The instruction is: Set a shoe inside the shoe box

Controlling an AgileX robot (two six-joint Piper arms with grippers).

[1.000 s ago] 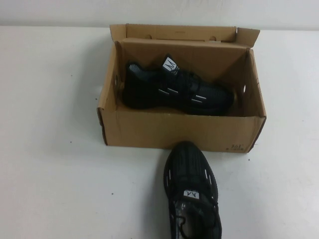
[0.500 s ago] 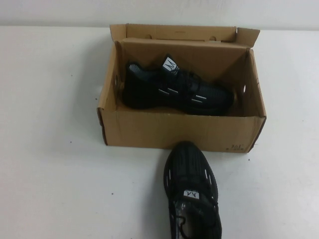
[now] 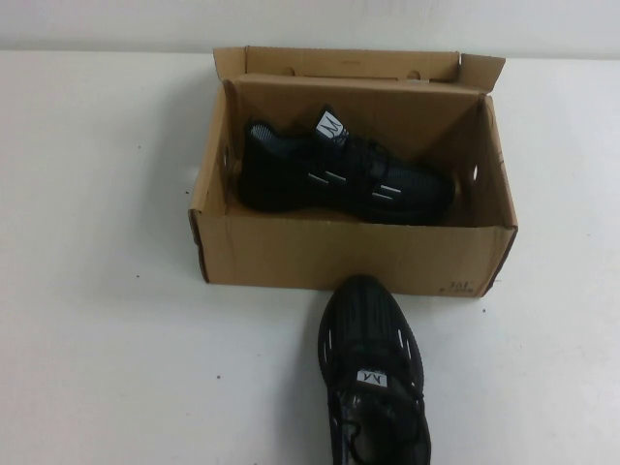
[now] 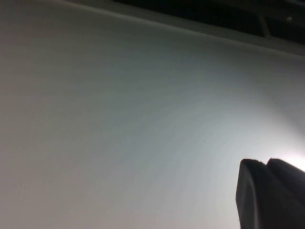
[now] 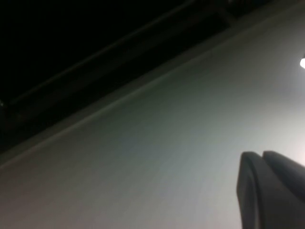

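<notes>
While both pincers point(image 4: 269, 195) point(image 5: 269, 191) stay parked, fingers together, shoe point(image 3: 376, 373) and shoe box point(image 3: 354, 257) remain unmoved.

Outer shoe's point(image 3: 373, 383) heel cut off

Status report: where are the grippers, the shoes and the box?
Left gripper and right gripper parked off-table, holding nothing. One shoe in open box; other shoe on table before it. Nothing blocking.
</notes>
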